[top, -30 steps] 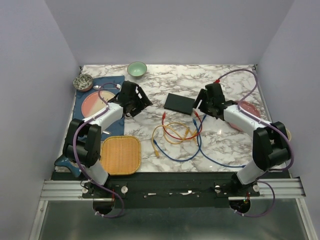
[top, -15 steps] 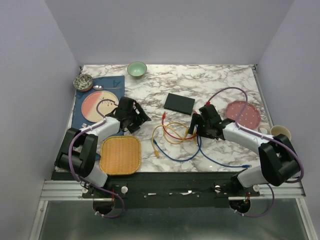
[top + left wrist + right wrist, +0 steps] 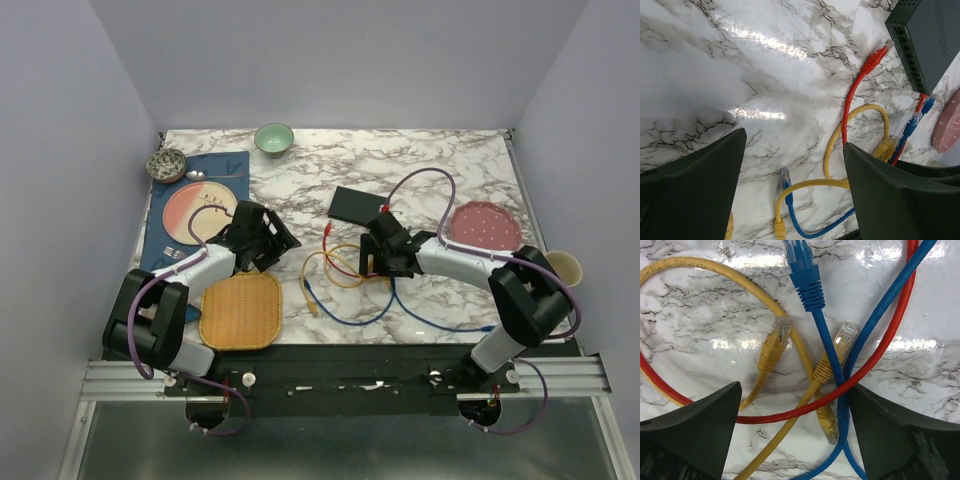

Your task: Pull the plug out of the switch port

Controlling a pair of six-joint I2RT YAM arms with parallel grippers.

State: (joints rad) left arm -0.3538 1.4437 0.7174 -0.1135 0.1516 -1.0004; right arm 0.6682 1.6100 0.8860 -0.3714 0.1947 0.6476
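The flat black switch (image 3: pixel 358 205) lies mid-table; in the left wrist view (image 3: pixel 929 30) its row of ports (image 3: pixel 907 54) faces the cables. A loose red plug (image 3: pixel 883 51) lies just off that edge. A red and a blue plug (image 3: pixel 921 106) sit by its corner; I cannot tell if either is seated. My right gripper (image 3: pixel 376 258) is open over the cable tangle, with a blue plug (image 3: pixel 803 264), yellow plugs (image 3: pixel 774 344) and a red cable (image 3: pixel 790 412) on the marble between its fingers (image 3: pixel 695 432). My left gripper (image 3: pixel 280 243) is open and empty left of the cables.
A wicker tray (image 3: pixel 240 310) sits near the left arm. A pink plate (image 3: pixel 195 207) on a blue mat, a speckled bowl (image 3: pixel 166 165) and a green bowl (image 3: pixel 274 138) stand at the back left. A red plate (image 3: pixel 486 226) and a cup (image 3: pixel 563 266) are at the right.
My right gripper has drawn back from the switch's right end, moving nearer and left over the cable tangle. My left gripper has also pulled back toward the near side. The switch has not moved.
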